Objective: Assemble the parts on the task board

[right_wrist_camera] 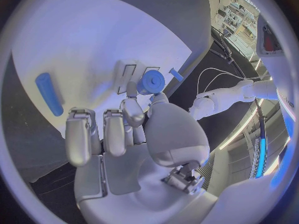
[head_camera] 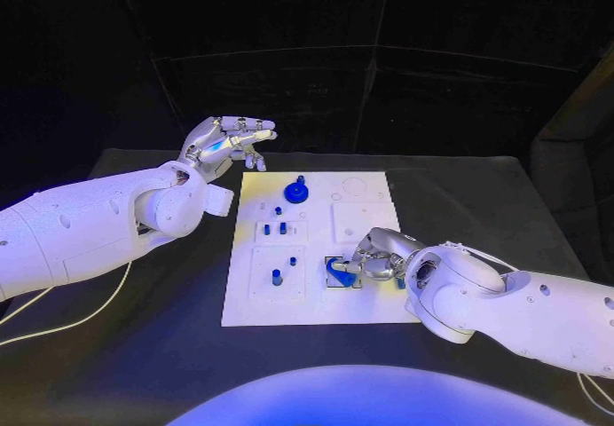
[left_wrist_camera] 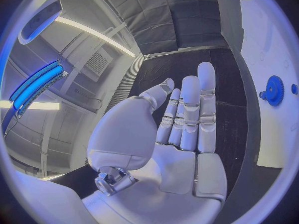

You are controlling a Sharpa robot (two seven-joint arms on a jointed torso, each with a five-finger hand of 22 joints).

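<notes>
**At the near right of the task board: right hand working a blue part, left hand waiting clear**

Near the task board's [head_camera: 371,306] right edge, toward its near corner, the right hand [head_camera: 371,256] is bent down over a blue part [head_camera: 341,274] sitting at a small square recess. The right wrist view shows a round blue piece [right_wrist_camera: 151,81] between the thumb and one fingertip, with the other fingers held apart from it. The hand seems to be pinching the piece to steady or seat it, though whether the grip is firm cannot be told for certain. A blue cylinder [right_wrist_camera: 49,93] lies loose on the board's white surface beside that hand, probably awaiting its turn.

Further out on the board, a blue gear-like part [head_camera: 295,190] lies flat near the far edge, left of centre. Several small blue pegs [head_camera: 275,229] stand in recesses down the board's left side, which suggests those places are already filled.

The board lies in the middle of the black tabletop [head_camera: 153,355]. Beyond the board's far left corner, the left hand [head_camera: 228,140] hovers above the tabletop, fingers close together and holding nothing. It appears parked there to keep out of the working hand's way.
</notes>
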